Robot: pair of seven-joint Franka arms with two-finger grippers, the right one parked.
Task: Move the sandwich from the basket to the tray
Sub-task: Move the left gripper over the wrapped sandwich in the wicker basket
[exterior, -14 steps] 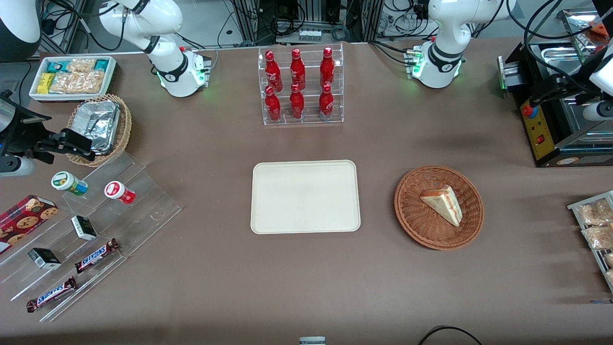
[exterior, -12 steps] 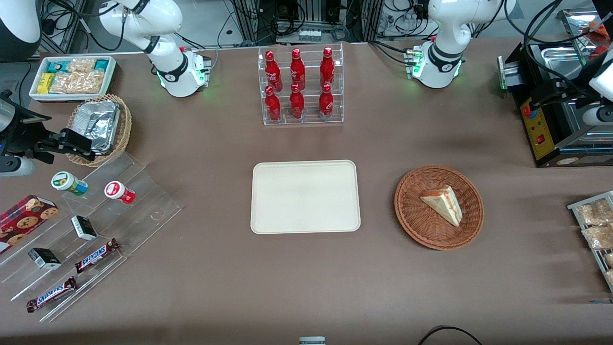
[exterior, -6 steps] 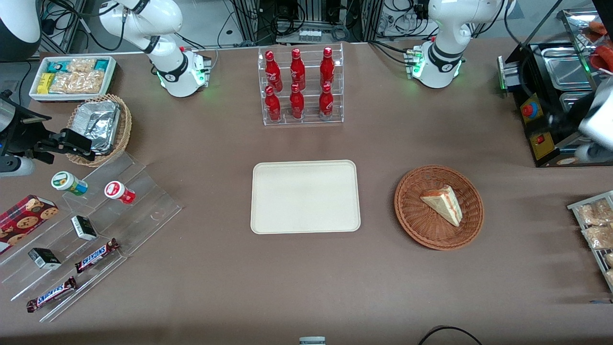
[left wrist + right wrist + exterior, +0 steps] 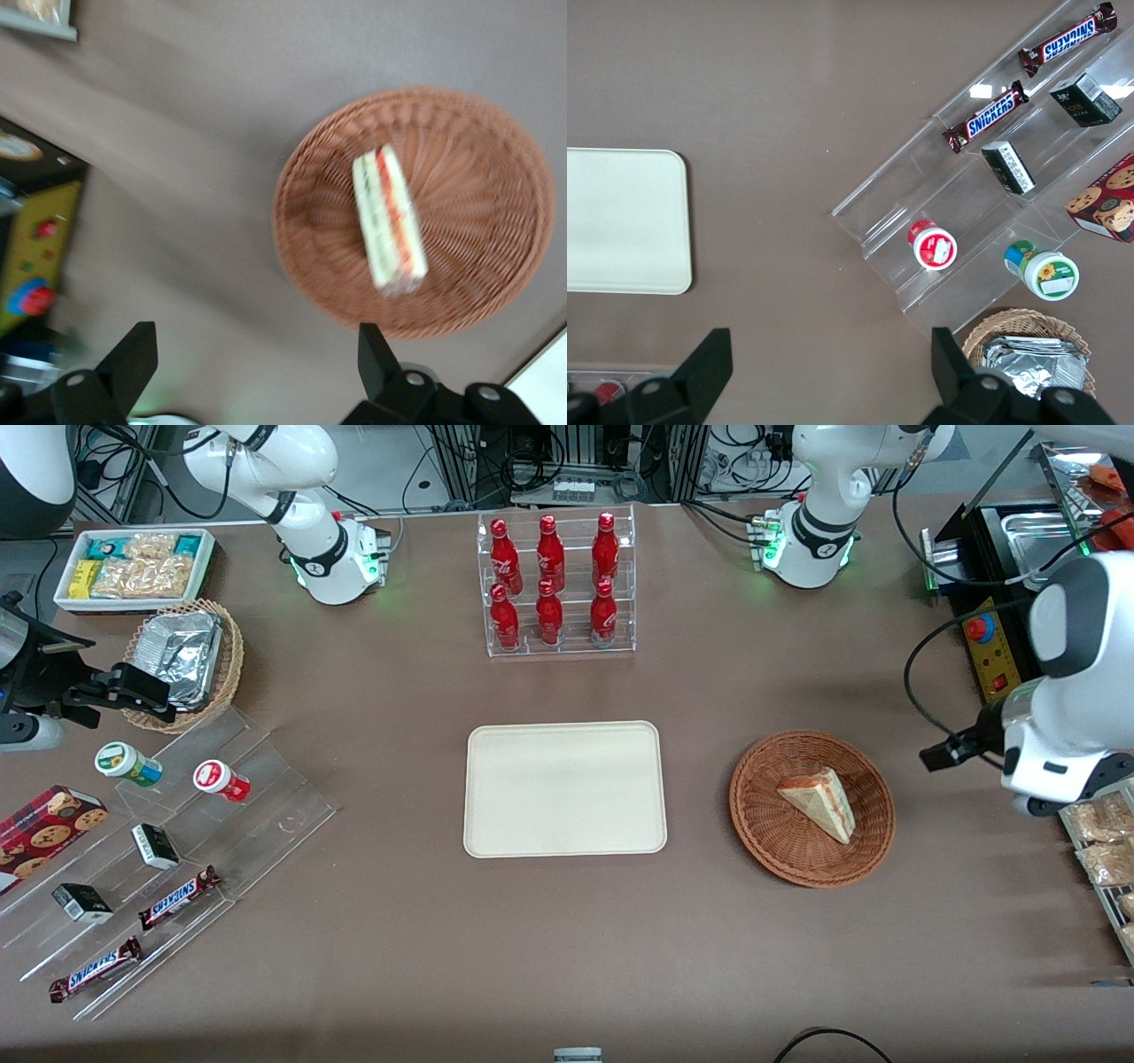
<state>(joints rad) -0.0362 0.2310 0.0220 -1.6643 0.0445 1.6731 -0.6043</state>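
Observation:
The sandwich point(image 4: 819, 804), a pale wedge with red-orange filling along its cut edge, lies in the round reddish-brown basket point(image 4: 762, 833). The cream-white tray point(image 4: 564, 788) sits beside the basket, toward the parked arm's end, with nothing on it. The left arm's wrist point(image 4: 1054, 753) hovers above the table beside the basket, toward the working arm's end. In the left wrist view my gripper point(image 4: 257, 341) is open and empty, fingers wide apart over bare table, short of the basket point(image 4: 310, 204) and the sandwich point(image 4: 390, 221). A tray corner point(image 4: 549, 381) shows there too.
A black machine with a yellow panel point(image 4: 992, 655) stands farther from the front camera than the wrist. A rack of snack bags point(image 4: 1099, 841) lies close under the arm. A red bottle rack point(image 4: 556, 584) stands farther back than the tray. Acrylic steps point(image 4: 266, 797) with snacks lie toward the parked arm's end.
The left arm has swung from above the black machine toward the front camera and now hangs beside the basket. The sandwich, basket and tray have not moved.

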